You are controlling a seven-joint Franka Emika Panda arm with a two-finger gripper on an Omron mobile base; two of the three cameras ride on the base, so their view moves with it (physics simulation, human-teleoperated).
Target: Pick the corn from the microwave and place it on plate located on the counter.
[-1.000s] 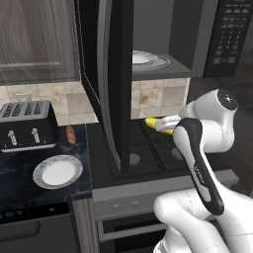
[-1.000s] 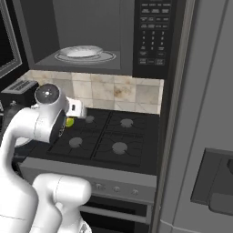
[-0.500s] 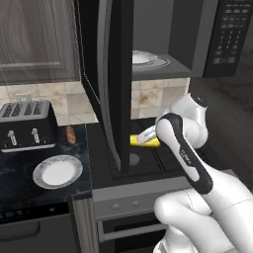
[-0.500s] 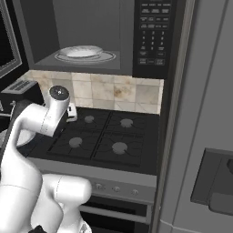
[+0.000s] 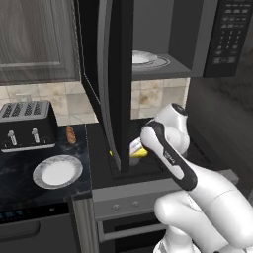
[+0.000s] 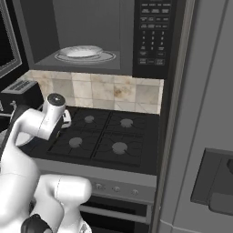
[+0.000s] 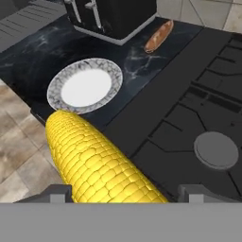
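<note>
Corn (image 7: pixel 94 163) sits clamped between the closed fingers of the hand (image 7: pixel 123 191), which over the last second has swung left and lower, out from the microwave (image 5: pixel 163 44), across the stovetop (image 7: pixel 198 123) toward the plate (image 7: pixel 86 86) on the counter (image 7: pixel 42 52), so release comes next.

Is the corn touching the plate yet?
Apart. In the hand view the corn sits in the claw, held over the stovetop, while the plate lies bare on the counter.
</note>
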